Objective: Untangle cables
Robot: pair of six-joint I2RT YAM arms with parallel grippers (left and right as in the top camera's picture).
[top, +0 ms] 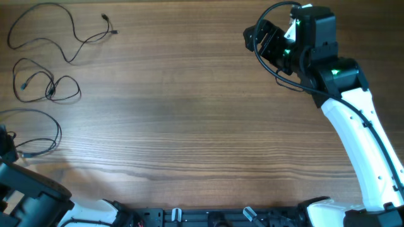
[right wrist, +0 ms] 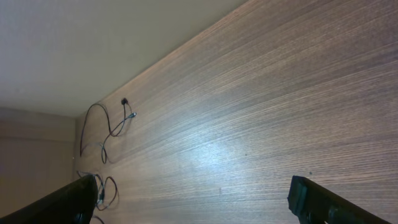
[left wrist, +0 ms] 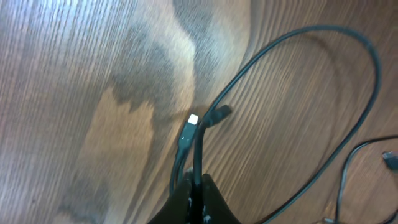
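Note:
Three thin black cables lie apart on the left of the wooden table: a far one, a middle one with small loops and a near loop. My left gripper sits at the table's left edge, shut on the near cable. In the left wrist view the cord runs up out of my closed fingertips, and a white-tipped plug lies just ahead. My right gripper hovers open at the far right with nothing between its fingers. It sees the far cable in the distance.
The right arm's white link runs along the right side of the table. Thicker black arm wiring loops beside the right gripper. The table's far edge shows in the right wrist view.

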